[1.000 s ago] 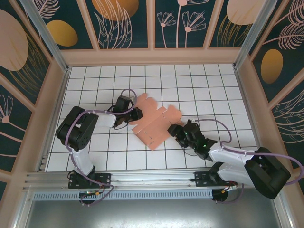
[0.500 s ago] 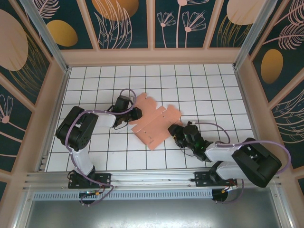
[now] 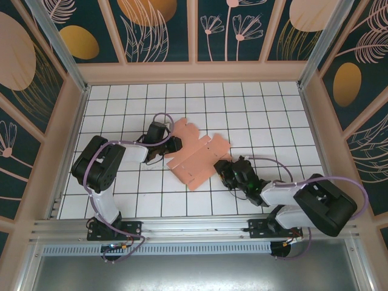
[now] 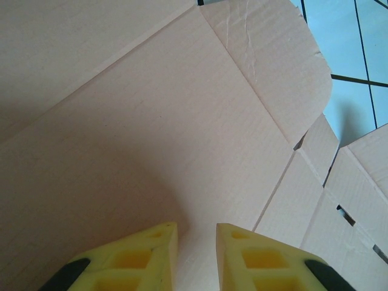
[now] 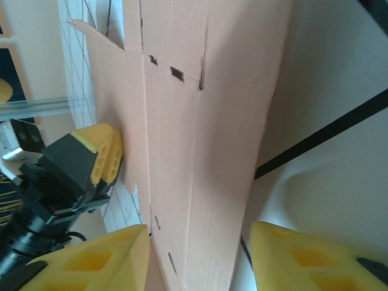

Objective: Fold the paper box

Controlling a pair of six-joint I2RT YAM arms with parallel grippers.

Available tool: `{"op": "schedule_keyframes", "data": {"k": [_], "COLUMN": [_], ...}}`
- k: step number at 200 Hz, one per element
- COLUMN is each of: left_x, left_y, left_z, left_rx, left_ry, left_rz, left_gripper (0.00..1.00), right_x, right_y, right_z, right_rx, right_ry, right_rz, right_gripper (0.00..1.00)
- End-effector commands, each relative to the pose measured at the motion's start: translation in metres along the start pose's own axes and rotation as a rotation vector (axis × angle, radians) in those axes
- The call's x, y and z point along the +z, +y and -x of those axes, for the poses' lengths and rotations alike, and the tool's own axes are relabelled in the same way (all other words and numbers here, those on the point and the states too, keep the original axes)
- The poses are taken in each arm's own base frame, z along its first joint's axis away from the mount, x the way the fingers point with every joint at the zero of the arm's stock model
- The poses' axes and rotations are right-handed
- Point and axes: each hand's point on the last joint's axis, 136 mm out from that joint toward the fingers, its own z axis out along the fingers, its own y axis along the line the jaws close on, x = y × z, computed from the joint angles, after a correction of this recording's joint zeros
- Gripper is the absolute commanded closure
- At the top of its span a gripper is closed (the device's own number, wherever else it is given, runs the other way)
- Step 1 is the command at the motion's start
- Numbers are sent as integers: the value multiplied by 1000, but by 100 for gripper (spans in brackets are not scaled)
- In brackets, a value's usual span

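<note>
The paper box (image 3: 197,154) is a salmon-pink die-cut blank lying mostly flat in the middle of the tiled floor, its right flap raised a little. My left gripper (image 3: 174,144) is at the blank's left edge. In the left wrist view its yellow fingertips (image 4: 163,233) stand a narrow gap apart over the paper box (image 4: 151,133), gripping nothing. My right gripper (image 3: 223,173) is at the right flap. In the right wrist view the jaws of my right gripper (image 5: 199,227) are wide apart and straddle the paper box (image 5: 200,151), seen edge on. They are not closed on it.
The floor (image 3: 139,194) is white tile with black grid lines. Wooden-framed walls (image 3: 194,71) close it on three sides, and a metal rail (image 3: 182,233) runs along the near edge. The left gripper's yellow finger (image 5: 103,154) appears beyond the card in the right wrist view.
My right gripper has stayed at the blank's right flap and its jaws have narrowed. The left jaws have parted slightly. The blank has hardly shifted.
</note>
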Motion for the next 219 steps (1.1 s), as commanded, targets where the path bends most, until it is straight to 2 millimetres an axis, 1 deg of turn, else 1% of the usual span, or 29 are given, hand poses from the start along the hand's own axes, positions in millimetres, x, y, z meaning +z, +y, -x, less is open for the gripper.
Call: {"op": "schedule_keyframes", "data": {"k": [1,15,38,73,79,86,97,139,156,164,169,172,175,182,191,199,213,215,219], "left_x": [3,4,4,4,4,4,4,5,5,4,4,4,4,3,1,-4,-18,-21,-26], "left_y": [26,26,27,27,27,27,27,28,28,27,26,25,24,22,17,11,2,1,-1], "left_z": [-26,-27,-28,-28,-28,-28,-28,-29,-28,-27,-26,-26,-25,-23,-20,-15,-3,-1,3], "left_rx": [-34,-38,-37,-38,-35,-32,-33,-30,-31,-31,-31,-32,-30,-30,-25,-19,-11,-9,-4], "left_ry": [72,77,76,78,78,75,73,72,68,63,61,59,57,52,47,32,-24,-33,-53], "left_rz": [84,79,83,81,81,80,81,77,79,73,69,66,63,58,45,27,15,14,16], "left_gripper": [77,77,77,77,76,76,76,75,75,74,74,74,73,69,61,48,34,33,23], "right_x": [-8,-11,-12,-3,-2,0,3,9,7,6,5,4,4,3,3,3,0,0,-1], "right_y": [-4,-6,-10,6,6,8,8,20,17,13,12,12,11,8,3,-2,-10,-10,-11], "right_z": [3,2,1,0,1,-3,-3,1,2,6,7,8,8,10,11,13,19,18,18], "right_rx": [4,15,19,-34,-37,-39,-35,-45,-36,-26,-25,-24,-24,-23,-32,-52,-103,-108,-125], "right_ry": [-33,-24,-22,-7,-10,15,14,-5,-9,-31,-36,-37,-40,-45,-42,-36,-46,-30,-17], "right_rz": [-11,7,9,43,45,51,50,75,68,61,59,58,55,41,8,-32,-99,-101,-110], "right_gripper": [46,42,42,42,42,42,44,63,80,92,98,100,100,100,100,100,100,100,100]}}
